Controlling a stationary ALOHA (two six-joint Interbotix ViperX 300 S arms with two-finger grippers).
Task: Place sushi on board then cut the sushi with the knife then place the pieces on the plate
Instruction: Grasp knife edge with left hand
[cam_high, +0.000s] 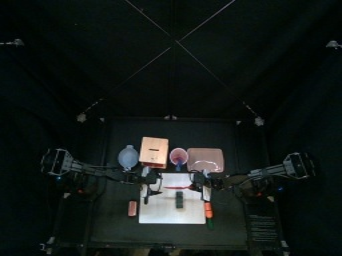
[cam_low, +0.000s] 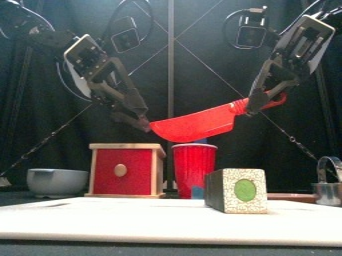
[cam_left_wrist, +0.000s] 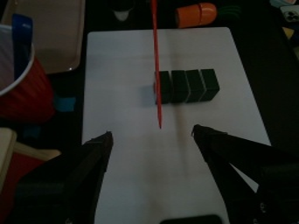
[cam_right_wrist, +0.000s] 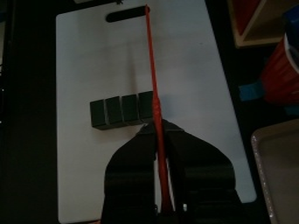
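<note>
Your right end effector (cam_right_wrist: 160, 131) pinches the red toy knife (cam_low: 201, 122) above the dark green sushi roll (cam_low: 238, 190) lying on the white cutting board (cam_left_wrist: 128, 175); your left end effector (cam_left_wrist: 152, 136) hangs spread over it.

Probably robotics lab booth: black curtains (cam_high: 171, 60), small black table (cam_high: 120, 230).
</note>
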